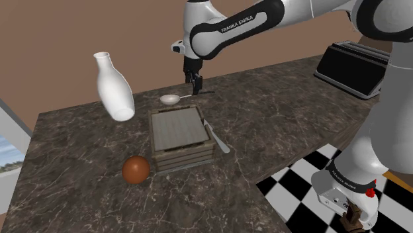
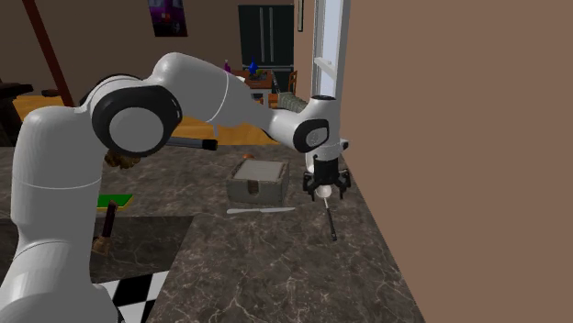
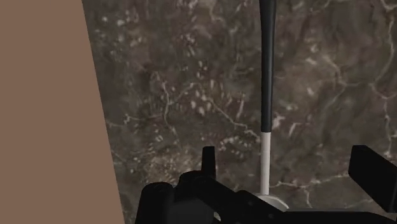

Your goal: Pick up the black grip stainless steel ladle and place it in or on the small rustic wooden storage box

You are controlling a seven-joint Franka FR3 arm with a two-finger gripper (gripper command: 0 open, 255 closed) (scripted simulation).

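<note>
Veined dark stone counter (image 1: 278, 119), slatted wooden box (image 1: 180, 132), black-handled ladle (image 3: 266, 95), end effector (image 1: 196, 85) apart.

Losing most of the ladle (image 3: 266, 89) bowl under the pincer (image 3: 286, 156) body in the wrist view; cutting the black grip's end at the picture's edge. Covering part of the handle with the pincer in the shoulder view; hiding the toaster's right end behind the arm in that view.

Dark brown marble bench (image 1: 284, 126) w/ pale veins; long ladle (image 1: 171, 99) w/ silver-white bowl & stem, black grip; grey-brown slatted wooden box (image 1: 180, 136); plain white bottle (image 1: 114, 88); reddish-brown ball (image 1: 135, 170); blk/wht checkered floor (image 1: 301, 173); flat brown wall (image 1: 59, 40).
</note>
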